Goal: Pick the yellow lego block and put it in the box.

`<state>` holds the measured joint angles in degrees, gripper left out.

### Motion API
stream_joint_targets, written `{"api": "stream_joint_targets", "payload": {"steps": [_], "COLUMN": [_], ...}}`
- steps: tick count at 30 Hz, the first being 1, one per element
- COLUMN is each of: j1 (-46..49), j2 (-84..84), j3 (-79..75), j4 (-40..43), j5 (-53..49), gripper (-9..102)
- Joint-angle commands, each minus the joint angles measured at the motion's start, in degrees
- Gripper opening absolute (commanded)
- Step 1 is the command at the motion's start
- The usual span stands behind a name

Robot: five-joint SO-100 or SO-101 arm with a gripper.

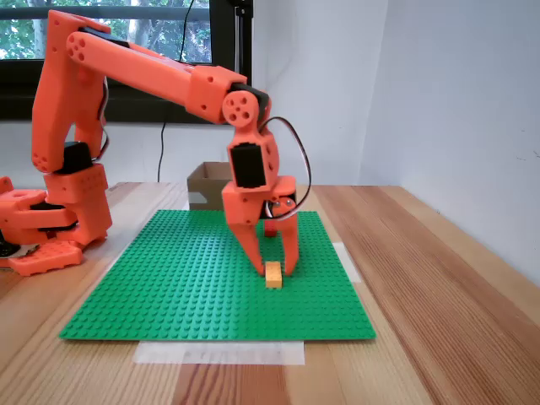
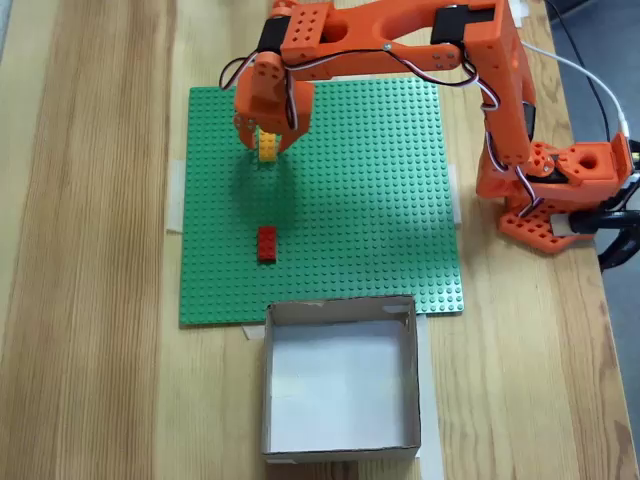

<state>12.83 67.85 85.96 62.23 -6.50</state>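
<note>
The gripper (image 1: 276,272) stands spread open, fingers straddling the yellow lego block (image 1: 273,276) that sits on the green baseplate (image 2: 380,200), its long axis pointing toward the box (image 2: 340,312) well beyond the red brick (image 2: 266,243).

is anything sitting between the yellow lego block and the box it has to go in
Yes. In the top-down fixed view the red brick sits on the green baseplate between the yellow lego block and the box.

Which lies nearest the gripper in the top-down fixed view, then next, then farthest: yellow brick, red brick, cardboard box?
1. Small yellow plastic brick, between the gripper fingers.
2. Small red plastic brick, lower on the green baseplate.
3. Brown cardboard box, past the baseplate's bottom edge.
</note>
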Motion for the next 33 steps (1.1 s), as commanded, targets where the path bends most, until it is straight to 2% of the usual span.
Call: {"api": "stream_joint_targets", "payload": {"steps": [1, 33], "j1": [0.26, 0.97], "j2": [0.18, 0.00], "j3": [-2.02, -1.05], "j4": [-0.62, -1.14], "j5": [-0.44, -0.97], "gripper": [14, 11]}}
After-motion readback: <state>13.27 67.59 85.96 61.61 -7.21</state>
